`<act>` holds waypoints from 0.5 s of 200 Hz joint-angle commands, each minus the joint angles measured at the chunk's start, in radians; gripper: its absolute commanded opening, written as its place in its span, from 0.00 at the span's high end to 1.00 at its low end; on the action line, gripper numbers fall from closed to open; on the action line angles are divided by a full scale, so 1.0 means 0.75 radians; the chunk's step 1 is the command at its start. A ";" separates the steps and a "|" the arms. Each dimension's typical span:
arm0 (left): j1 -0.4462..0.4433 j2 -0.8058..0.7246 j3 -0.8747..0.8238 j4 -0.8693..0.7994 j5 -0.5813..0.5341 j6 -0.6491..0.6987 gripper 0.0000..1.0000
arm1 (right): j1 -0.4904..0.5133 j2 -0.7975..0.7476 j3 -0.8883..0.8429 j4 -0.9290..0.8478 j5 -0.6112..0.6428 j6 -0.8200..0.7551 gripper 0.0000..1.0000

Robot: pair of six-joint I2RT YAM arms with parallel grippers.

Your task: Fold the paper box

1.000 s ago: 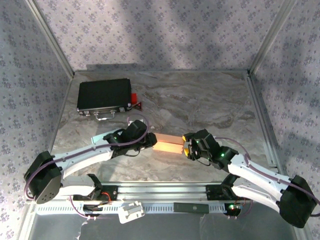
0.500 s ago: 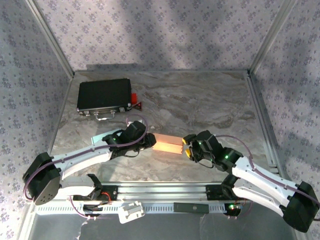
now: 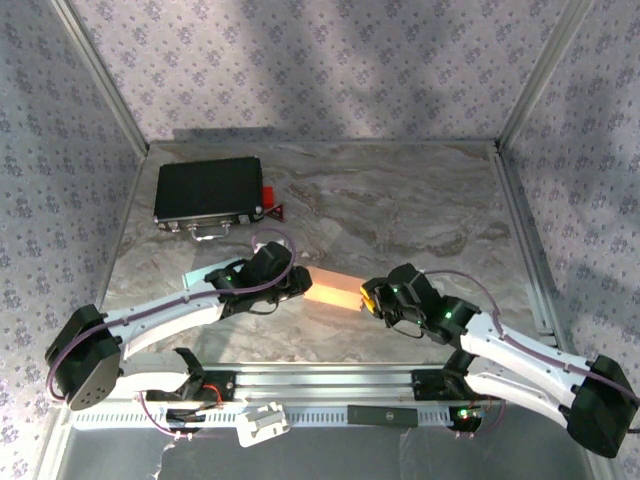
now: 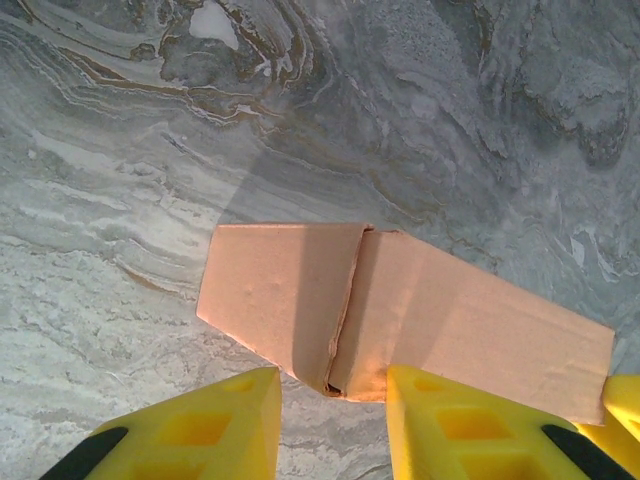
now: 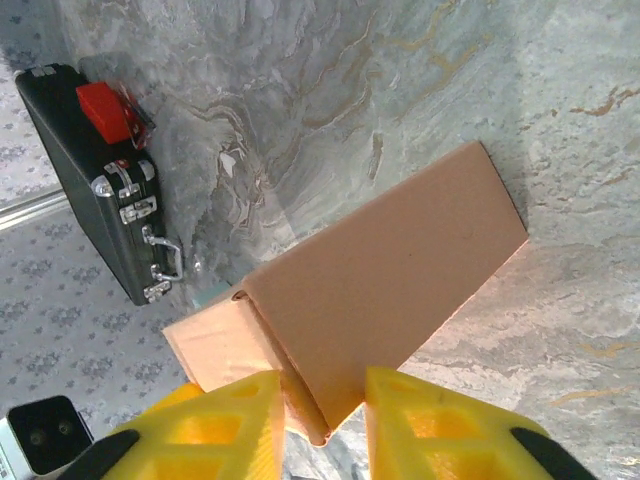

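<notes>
One paper box (image 3: 335,290), tan, lies flat on marble table (image 3: 420,200), near-centre, between two grippers. Left gripper (image 4: 328,385): two yellow fingers (image 4: 215,425) apart, box's end corner between them; pinching or just straddling, cannot tell. Right gripper (image 5: 322,385): two fingers still apart and closing, at box's opposite end edge. One black case (image 3: 208,190) far left, well apart, one red piece (image 3: 270,197) beside it.

Free to pass over bare surface (image 3: 420,210) far and right. Blocked far left by a case (image 3: 208,192). Crowded near the middle by the box (image 3: 335,289), left arm (image 3: 170,308) and right arm (image 3: 510,350) flanking.
</notes>
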 commanded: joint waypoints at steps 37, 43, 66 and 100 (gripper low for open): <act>-0.017 -0.055 -0.019 -0.099 -0.044 -0.004 0.68 | 0.063 0.010 0.017 -0.138 0.023 -0.056 0.72; -0.020 -0.062 -0.026 -0.099 -0.044 -0.004 0.68 | 0.078 0.014 0.012 -0.130 0.033 -0.064 0.72; -0.026 -0.103 -0.069 -0.096 -0.050 -0.008 0.68 | 0.160 0.028 0.017 -0.122 0.105 -0.110 0.73; -0.039 -0.190 -0.160 -0.119 -0.039 -0.020 0.68 | 0.366 0.080 0.078 -0.153 0.273 -0.178 0.74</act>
